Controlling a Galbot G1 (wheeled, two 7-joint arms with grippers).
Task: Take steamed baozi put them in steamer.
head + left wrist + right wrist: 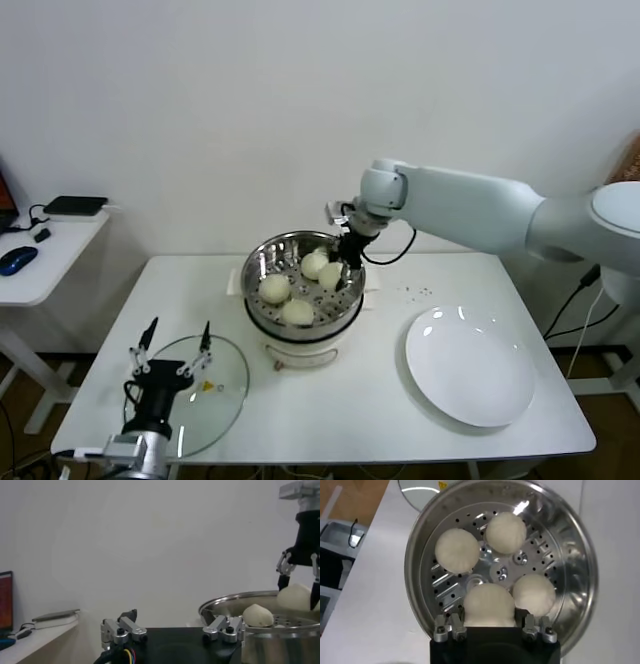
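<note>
The steamer (262,262) stands mid-table, a shiny steel pot on a white base. Four baozi are inside its rim. Three lie on the perforated tray (504,572): one (457,550), one (506,532) and one (534,594). My right gripper (343,272) reaches down into the pot and is shut on the fourth baozi (489,604), one finger on each side, just above or on the tray. In the left wrist view that bun (295,596) shows between the right fingers. My left gripper (178,335) is open and empty above the glass lid.
A round glass lid (215,400) lies at the table's front left. A flat white plate (470,365) lies at the right. A side table (50,270) with a mouse and a dark device stands at the far left.
</note>
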